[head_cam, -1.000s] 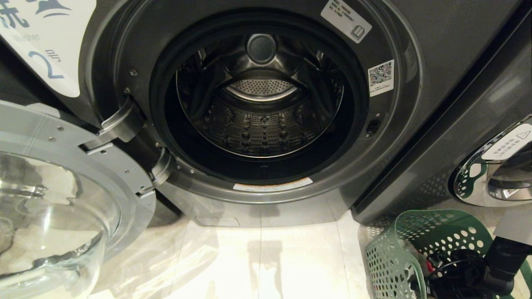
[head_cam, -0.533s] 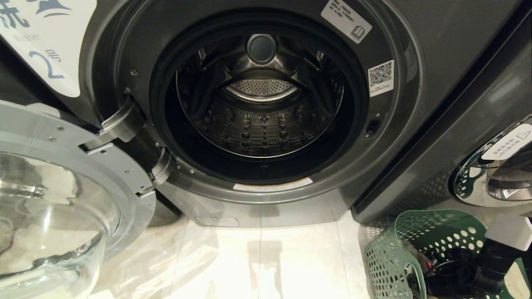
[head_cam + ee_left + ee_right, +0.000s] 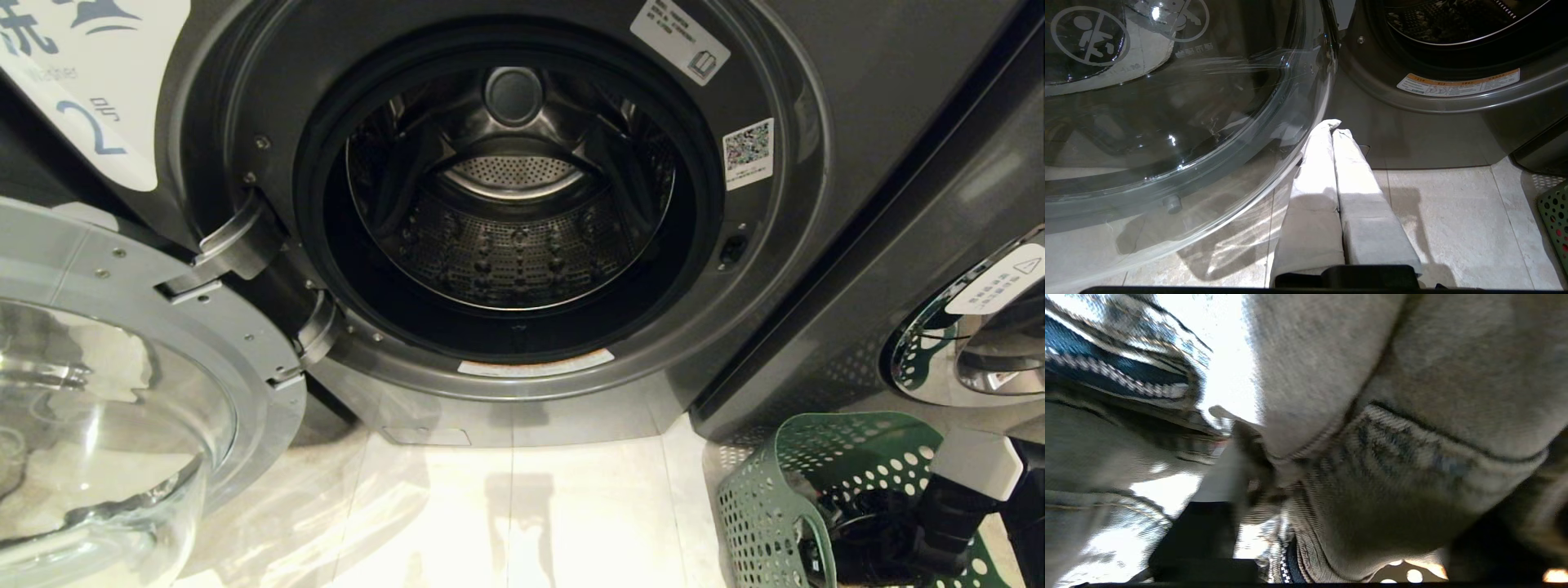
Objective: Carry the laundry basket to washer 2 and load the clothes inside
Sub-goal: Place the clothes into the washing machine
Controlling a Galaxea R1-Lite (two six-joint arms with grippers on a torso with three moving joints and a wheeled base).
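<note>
R arm (image 3: 939, 523) now deeper in laundry basket (image 3: 767, 498), jaws' state unclear amid denim (image 3: 1392, 477); L jaws clenched.

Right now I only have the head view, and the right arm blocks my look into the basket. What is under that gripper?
Observer: The right gripper is down in the laundry basket. Its wrist view is filled with faded denim, seams and a zipper close up.
Operator: Is it gripping the denim?
Observer: I cannot tell. The cloth lies right up against that camera and hides the grip.
Operator: And the left gripper? It is outside my view.
Observer: The left gripper is shut and empty, low over the floor tiles, beside the glass of the open door of washer 2.
</note>
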